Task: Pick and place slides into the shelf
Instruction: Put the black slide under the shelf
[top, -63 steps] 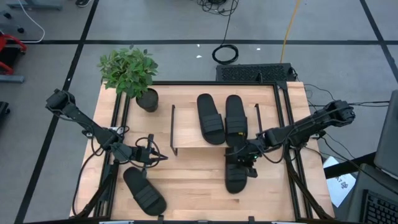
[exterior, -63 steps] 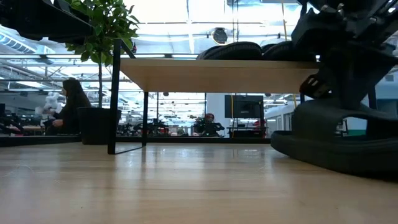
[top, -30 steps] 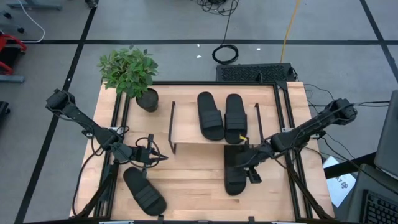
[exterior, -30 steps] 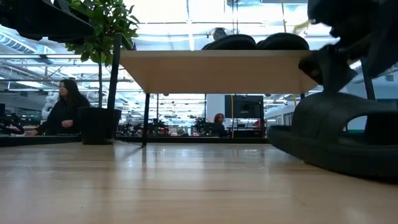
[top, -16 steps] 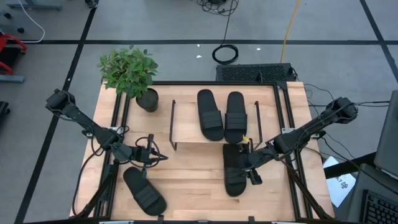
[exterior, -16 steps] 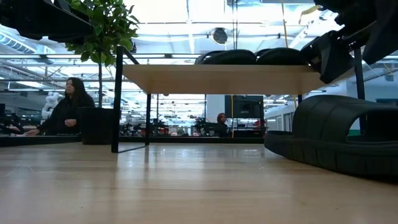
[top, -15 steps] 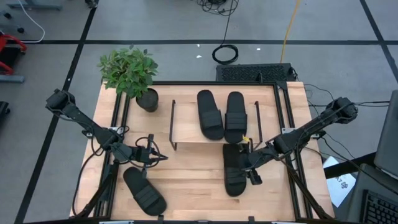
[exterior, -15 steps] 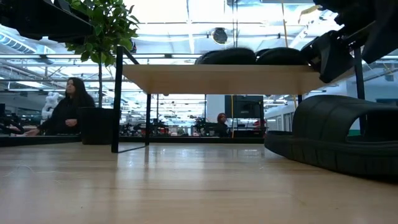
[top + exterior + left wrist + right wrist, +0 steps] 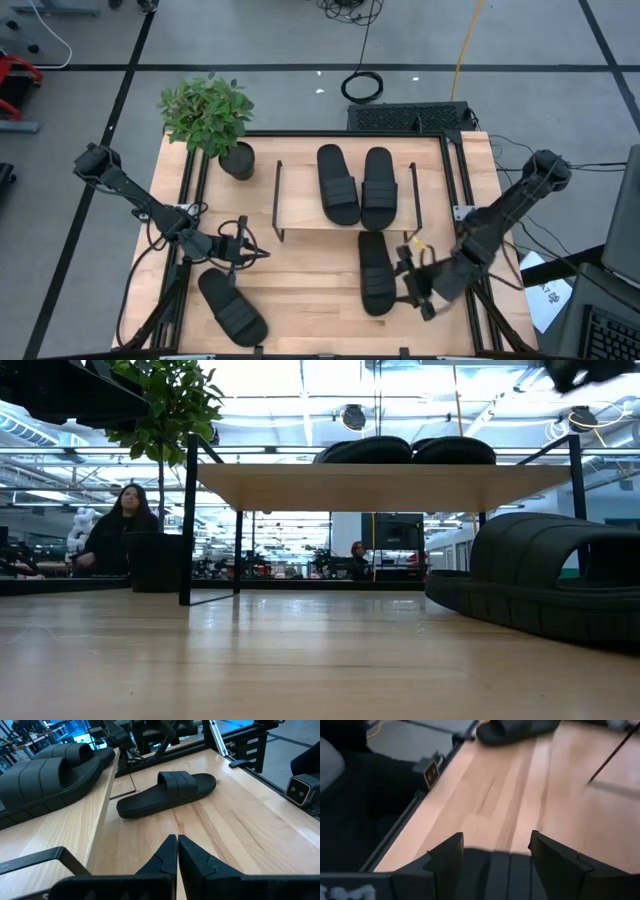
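Lying beside right end effector (image 9: 412, 283): slide (image 9: 375, 272)

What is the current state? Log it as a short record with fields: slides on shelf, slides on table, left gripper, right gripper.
slides on shelf: two, side by side on the shelf top board
slides on table: two, one in front of the shelf, one near the front left
left gripper: shut, empty, above the table
right gripper: open, empty, beside the right-hand table slide
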Robot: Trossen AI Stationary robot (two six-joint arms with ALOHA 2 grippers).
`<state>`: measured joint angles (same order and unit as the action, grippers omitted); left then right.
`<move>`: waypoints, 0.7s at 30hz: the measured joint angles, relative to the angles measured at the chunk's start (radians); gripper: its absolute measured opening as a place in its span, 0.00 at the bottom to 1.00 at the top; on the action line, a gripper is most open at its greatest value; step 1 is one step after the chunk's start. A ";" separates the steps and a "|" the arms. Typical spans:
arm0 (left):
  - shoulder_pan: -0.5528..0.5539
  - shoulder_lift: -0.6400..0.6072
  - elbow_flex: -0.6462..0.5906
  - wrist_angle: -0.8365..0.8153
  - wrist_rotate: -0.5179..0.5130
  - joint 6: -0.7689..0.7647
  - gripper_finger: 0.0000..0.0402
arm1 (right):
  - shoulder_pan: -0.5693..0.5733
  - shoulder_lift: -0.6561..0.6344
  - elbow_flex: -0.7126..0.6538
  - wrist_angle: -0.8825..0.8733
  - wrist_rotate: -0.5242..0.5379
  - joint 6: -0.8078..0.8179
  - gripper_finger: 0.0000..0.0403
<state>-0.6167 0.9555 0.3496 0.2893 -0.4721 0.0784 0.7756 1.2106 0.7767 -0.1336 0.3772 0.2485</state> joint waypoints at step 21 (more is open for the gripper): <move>0.000 0.000 0.000 -0.032 -0.005 0.023 0.04 | 0.277 0.120 0.039 -0.159 0.528 -0.013 0.39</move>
<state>-0.6167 0.9558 0.3496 0.2577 -0.4768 0.1016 1.0527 1.3306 0.8158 -0.2929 0.9054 0.2354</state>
